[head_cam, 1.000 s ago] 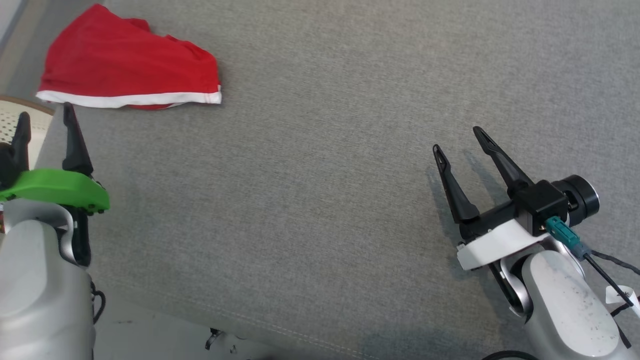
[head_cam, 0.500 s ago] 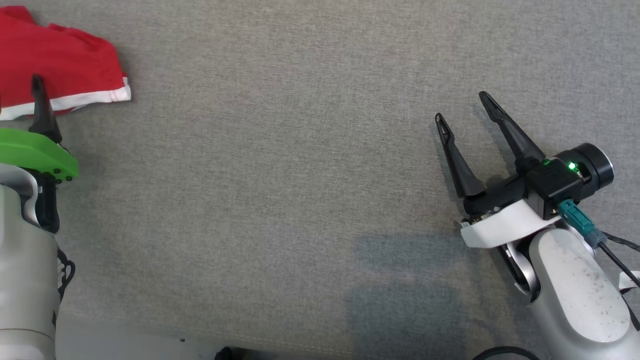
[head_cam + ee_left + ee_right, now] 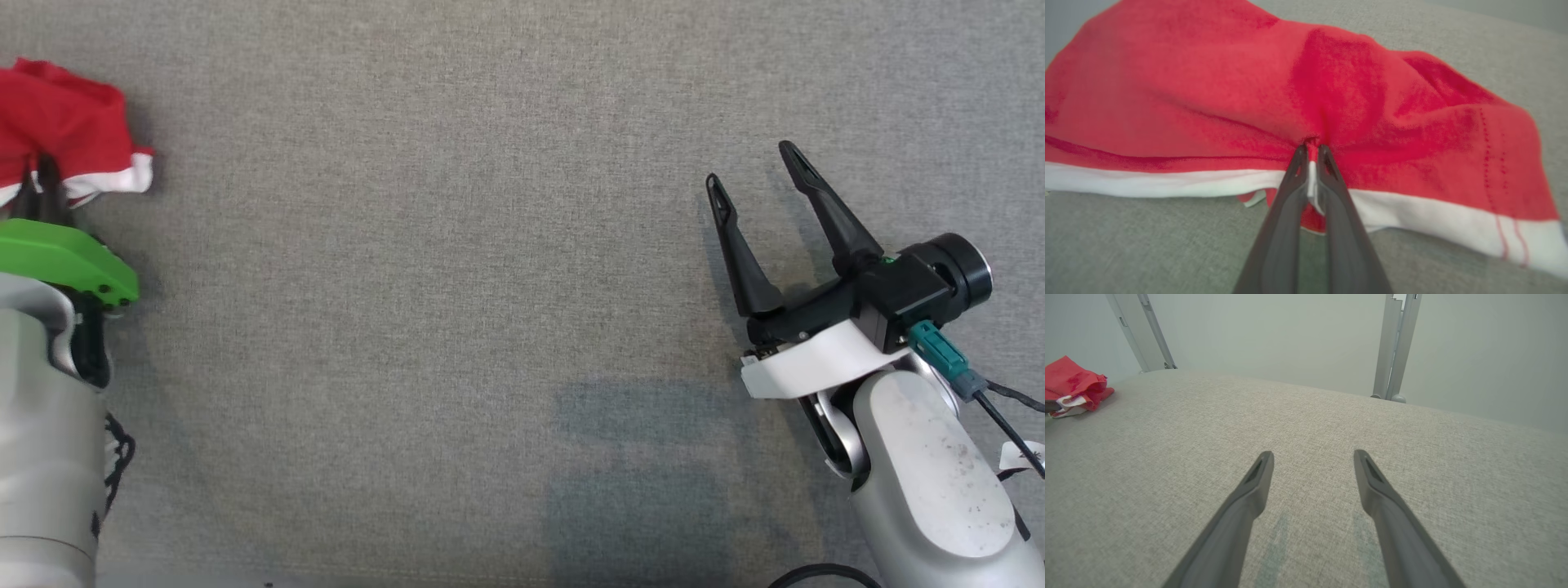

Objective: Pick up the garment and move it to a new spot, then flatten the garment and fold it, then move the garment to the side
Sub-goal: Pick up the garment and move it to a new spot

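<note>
The grey cloth-covered counter (image 3: 457, 327) lies differently in the head view than it did a second ago, but that is the camera turning, not the surface moving. The real change is at the red garment (image 3: 65, 122) at the counter's far left. A second ago it lay spread and fairly flat, with the left hand (image 3: 1311, 163) open and short of its white hem (image 3: 1167, 181). Now that hand is pinched narrow on the hem and on the red cloth just above it, and the fabric puckers toward the pinch. That suggests the grasp for the first step is made and the carry to a new spot can begin. The right hand (image 3: 751, 165) is spread wide over bare counter well apart from the garment, as before, holding nothing. The head view cuts the garment off at its left edge, and the green wrist cover (image 3: 65, 261) hides most of the left fingers there. The left wrist view is soft. I cannot tell how many layers are caught, whether the cloth has left the counter, or what kind of garment it is.
</note>
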Available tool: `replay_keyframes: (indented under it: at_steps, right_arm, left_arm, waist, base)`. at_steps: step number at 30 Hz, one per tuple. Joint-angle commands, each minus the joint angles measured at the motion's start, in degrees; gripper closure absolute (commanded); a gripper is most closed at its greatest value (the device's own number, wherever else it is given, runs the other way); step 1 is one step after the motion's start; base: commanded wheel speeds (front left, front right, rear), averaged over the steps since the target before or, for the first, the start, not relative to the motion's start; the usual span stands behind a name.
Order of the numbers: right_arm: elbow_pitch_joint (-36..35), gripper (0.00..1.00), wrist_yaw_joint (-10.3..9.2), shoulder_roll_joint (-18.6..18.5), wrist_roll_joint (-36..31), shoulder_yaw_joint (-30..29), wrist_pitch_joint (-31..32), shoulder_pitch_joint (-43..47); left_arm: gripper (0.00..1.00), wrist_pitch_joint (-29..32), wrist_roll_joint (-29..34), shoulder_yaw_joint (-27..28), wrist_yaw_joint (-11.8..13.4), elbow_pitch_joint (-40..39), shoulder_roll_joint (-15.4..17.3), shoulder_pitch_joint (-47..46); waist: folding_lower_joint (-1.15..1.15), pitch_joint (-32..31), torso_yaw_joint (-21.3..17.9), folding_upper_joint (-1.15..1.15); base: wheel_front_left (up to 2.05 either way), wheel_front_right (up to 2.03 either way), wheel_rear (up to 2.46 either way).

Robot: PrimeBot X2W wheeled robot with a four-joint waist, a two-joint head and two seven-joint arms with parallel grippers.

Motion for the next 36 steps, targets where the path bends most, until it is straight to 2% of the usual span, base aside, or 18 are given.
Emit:
replay_keyframes:
  at_steps: [1,7,15,21,25,30,32,33,34,35,36]
  right_arm:
    - [0.3,0.0,-0.11,0.0,0.4,-0.1,0.0,1.1]
    - [3.0,0.0,-0.11,2.5,1.7,-0.2,0.0,3.0]
    - [4.7,0.0,-0.1,4.8,2.9,-1.3,0.0,6.0]
    - [4.7,0.0,-0.1,5.8,3.3,-2.8,0.0,7.9]
    - [4.8,0.0,-0.1,6.1,3.4,-3.3,0.0,8.8]
    - [4.9,0.0,-0.1,6.3,3.8,-3.5,0.0,8.9]
    - [5.0,0.0,-0.1,6.4,3.9,-3.3,0.0,8.7]
    - [5.0,0.0,-0.1,6.4,3.9,-3.3,0.0,8.7]
    - [5.1,0.0,-0.1,6.4,4.0,-3.3,0.0,8.7]
    - [5.1,0.0,-0.1,6.4,4.0,-3.4,0.0,8.7]
    - [5.0,0.0,-0.1,6.5,3.9,-3.4,0.0,8.6]
  left_arm:
    - [1.0,-0.3,-0.1,-0.6,-0.3,-0.4,-1.2,1.2]
    - [1.0,-0.3,-2.8,-5.0,-0.2,-10.1,-0.9,7.1]
    - [1.0,-0.4,-3.6,-13.3,-0.1,-17.8,-6.3,14.7]
    - [1.0,-0.4,-4.7,-18.6,-0.1,-21.4,-11.3,17.4]
    - [1.0,-0.4,-3.0,-21.2,-0.1,-23.3,-13.9,17.6]
    - [1.0,-0.4,-1.4,-23.7,0.2,-22.8,-15.2,17.9]
    - [1.0,-0.4,-3.0,-25.4,0.4,-22.8,-15.4,18.4]
    - [0.88,-0.3,-3.5,-26.4,0.8,-23.1,-15.5,18.5]
    - [0.47,-0.3,-4.1,-27.3,1.3,-23.2,-15.5,18.4]
    - [0.0,-0.3,-4.5,-27.8,1.9,-23.6,-15.4,18.2]
    - [0.0,-0.3,-4.2,-28.2,2.8,-24.0,-15.4,17.9]
  waist:
    - [-0.01,-2.0,-0.4,-0.01]
    - [-0.01,-9.1,-1.4,-0.01]
    - [-0.01,-16.3,-4.9,-0.01]
    - [-0.01,-18.0,-8.8,-0.01]
    - [-0.01,-18.4,-11.6,-0.01]
    - [-0.01,-18.3,-14.9,-0.01]
    - [-0.01,-18.3,-15.9,-0.01]
    - [-0.01,-18.2,-16.3,-0.01]
    - [-0.01,-18.2,-16.6,-0.01]
    - [-0.01,-18.1,-16.8,-0.01]
    - [-0.01,-18.1,-16.9,-0.01]
  base:
    - [0.0,0.0,0.0]
    - [0.0,0.0,0.0]
    - [0.0,0.0,0.0]
    - [0.0,0.0,0.0]
    - [0.0,0.0,0.0]
    - [0.0,0.0,0.0]
    - [0.0,0.0,0.0]
    - [0.0,0.0,0.0]
    - [0.0,0.0,0.0]
    - [0.0,0.0,0.0]
    - [0.0,0.0,0.0]
